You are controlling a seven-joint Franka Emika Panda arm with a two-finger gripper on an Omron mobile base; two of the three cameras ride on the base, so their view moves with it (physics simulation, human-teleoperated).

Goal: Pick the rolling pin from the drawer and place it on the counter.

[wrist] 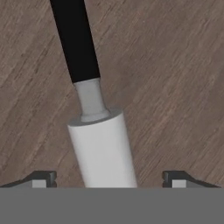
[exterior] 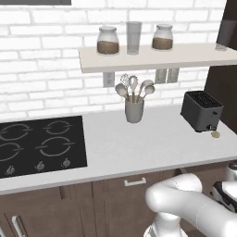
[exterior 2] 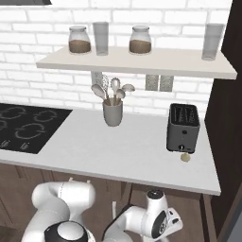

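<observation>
While poised over rolling pin (wrist: 103,148) on drawer (wrist: 175,87) floor, claw (wrist: 109,180) spread wide, gripping nothing. Could roll away if nudged off-centre.

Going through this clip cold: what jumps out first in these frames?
In the hand view, the white rolling pin with its black handle lies on the drawer's dark wood floor, between the open gripper's fingertips. Above, on the counter, stand a dark toaster and a grey utensil holder.
</observation>
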